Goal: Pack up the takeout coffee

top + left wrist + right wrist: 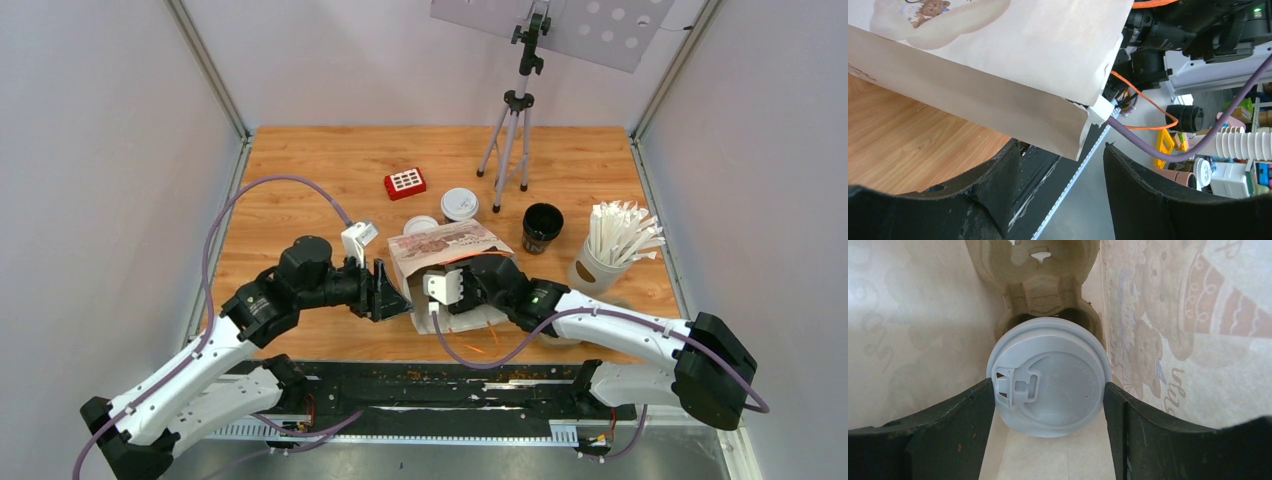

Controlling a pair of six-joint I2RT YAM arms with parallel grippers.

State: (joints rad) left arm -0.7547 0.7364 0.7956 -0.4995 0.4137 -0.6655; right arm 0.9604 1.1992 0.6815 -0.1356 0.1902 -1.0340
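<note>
A warm wooden tabletop [300,160] fills the middle of the top view, boxed in by plain white panels: left wall [90,180] at nine o'clock, back wall [340,60] across twelve, right wall [760,150] at three. Slim metal posts [205,65] climb the far corners, at eleven and at one. A grey tripod [512,130] stands on the wood toward one o'clock, legs splayed, and carries a pale board [590,20] punched with round holes, right at the top edge. Down at six, a black strip [440,385] runs along the table's near edge. The light is bright and even, with soft shadows. In the left wrist view, grey floor [1083,210] shows past the table, and at three o'clock there is clutter with a stack of white cups [1243,145].
</note>
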